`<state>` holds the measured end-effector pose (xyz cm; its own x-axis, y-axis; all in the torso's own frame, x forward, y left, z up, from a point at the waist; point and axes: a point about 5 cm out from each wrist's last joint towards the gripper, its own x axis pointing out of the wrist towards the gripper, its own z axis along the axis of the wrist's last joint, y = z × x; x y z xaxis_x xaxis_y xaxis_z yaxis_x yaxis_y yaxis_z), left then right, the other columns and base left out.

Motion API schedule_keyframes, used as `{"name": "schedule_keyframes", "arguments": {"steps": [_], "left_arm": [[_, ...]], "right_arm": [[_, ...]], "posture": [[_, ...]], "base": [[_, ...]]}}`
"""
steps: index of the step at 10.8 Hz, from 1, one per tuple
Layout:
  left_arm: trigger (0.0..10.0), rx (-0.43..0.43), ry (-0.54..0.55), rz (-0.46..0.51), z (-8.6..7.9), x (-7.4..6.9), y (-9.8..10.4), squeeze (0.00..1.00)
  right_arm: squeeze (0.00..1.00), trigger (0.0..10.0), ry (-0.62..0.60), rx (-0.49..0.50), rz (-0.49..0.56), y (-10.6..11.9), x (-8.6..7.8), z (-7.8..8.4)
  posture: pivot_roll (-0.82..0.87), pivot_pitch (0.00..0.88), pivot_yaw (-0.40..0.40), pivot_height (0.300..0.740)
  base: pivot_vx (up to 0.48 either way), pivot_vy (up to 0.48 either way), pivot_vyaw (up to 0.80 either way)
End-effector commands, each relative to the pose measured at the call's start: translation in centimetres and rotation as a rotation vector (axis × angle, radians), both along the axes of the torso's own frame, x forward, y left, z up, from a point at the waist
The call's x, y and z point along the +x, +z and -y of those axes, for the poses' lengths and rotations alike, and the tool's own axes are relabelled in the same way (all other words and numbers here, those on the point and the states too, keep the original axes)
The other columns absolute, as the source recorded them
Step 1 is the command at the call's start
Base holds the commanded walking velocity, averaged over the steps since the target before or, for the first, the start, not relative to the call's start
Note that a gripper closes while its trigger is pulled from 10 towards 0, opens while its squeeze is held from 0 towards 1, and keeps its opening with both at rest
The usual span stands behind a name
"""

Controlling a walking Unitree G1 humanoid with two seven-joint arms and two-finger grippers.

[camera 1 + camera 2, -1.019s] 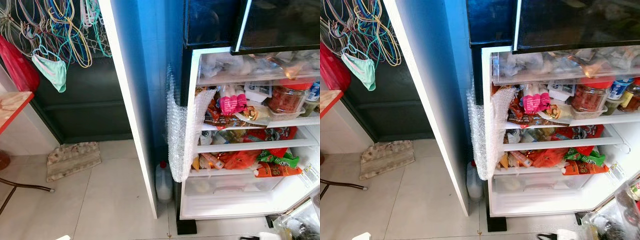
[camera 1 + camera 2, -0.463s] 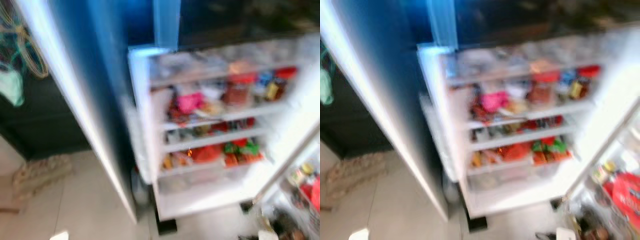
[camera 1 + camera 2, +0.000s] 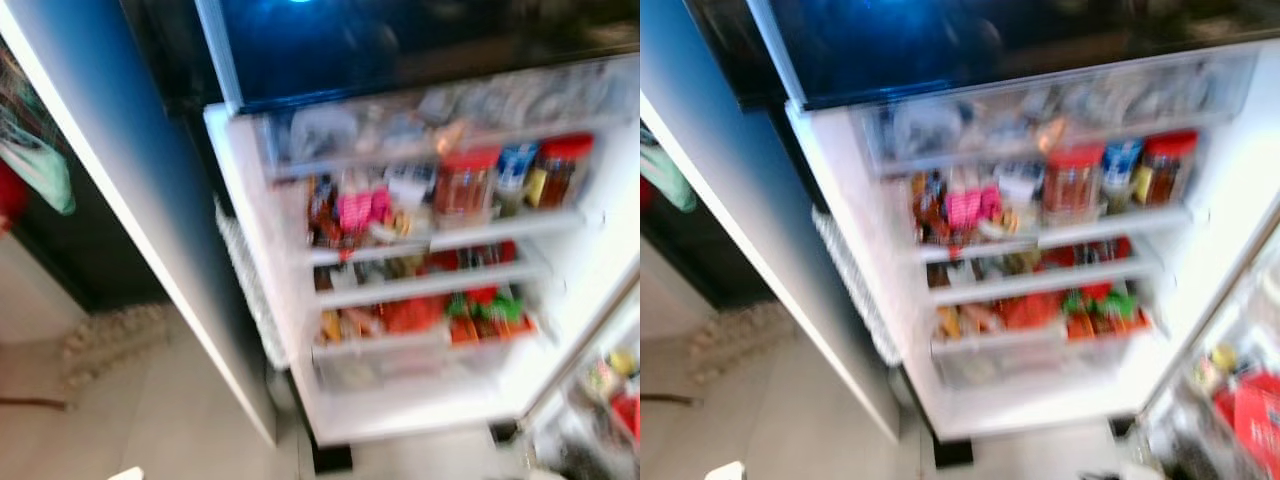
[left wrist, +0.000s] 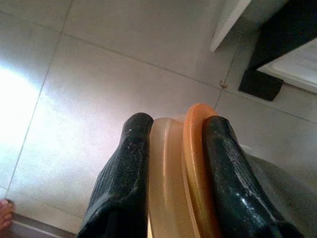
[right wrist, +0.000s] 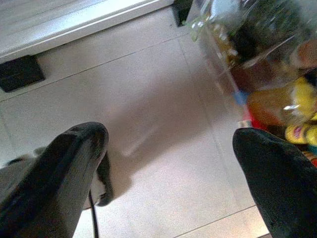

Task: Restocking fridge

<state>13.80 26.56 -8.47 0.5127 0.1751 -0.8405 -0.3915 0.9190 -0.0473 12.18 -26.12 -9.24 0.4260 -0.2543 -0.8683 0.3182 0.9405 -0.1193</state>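
Open fridge (image 3: 262, 300) seen from above through the head camera, with motion blur over the whole scene. Its white shelves are crowded: a pink packet (image 3: 362, 209) and a red-lidded jar (image 3: 462, 184) stand on an upper shelf beside a second red-lidded jar (image 3: 558, 170), while orange and green packets (image 3: 470, 310) lie on a lower shelf above a clear drawer (image 3: 385, 365). A blue panel (image 3: 120, 170) with a white edge stands to the left of the fridge, over pale floor tiles (image 3: 150, 420). In the left wrist view, the left gripper (image 4: 171, 139) pinches a pale disc with an orange rim (image 4: 176, 163) between its two black fingers (image 4: 130, 163), held low over the tiled floor near the fridge's dark foot (image 4: 260, 84). In the right wrist view, the right gripper (image 5: 168, 153) hangs with its fingers spread wide apart above the floor, beside a clear bin of yellow and red packets (image 5: 277, 99).
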Motion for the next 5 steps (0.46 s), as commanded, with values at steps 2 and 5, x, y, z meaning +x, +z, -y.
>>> {"name": "schedule_keyframes", "arguments": {"steps": [2, 5], "left_arm": [[10.0, 0.008, -0.005, -0.023, -0.39, -0.48, -0.05, 0.0], [10.0, 0.001, -0.001, -0.021, -0.23, -0.48, -0.11, 0.0]], "right_arm": [[0.0, 10.0, 0.004, 0.035, -0.008, -0.3, -0.09, -0.85], [0.0, 10.0, 0.001, 0.035, -0.016, -0.4, -0.34, -0.93]], "posture": [[-0.14, 0.0, 0.073, 0.74], [-0.13, 0.0, 0.065, 0.74]], "base": [[0.0, -0.27, 0.0], [0.0, -0.271, 0.0]]}}
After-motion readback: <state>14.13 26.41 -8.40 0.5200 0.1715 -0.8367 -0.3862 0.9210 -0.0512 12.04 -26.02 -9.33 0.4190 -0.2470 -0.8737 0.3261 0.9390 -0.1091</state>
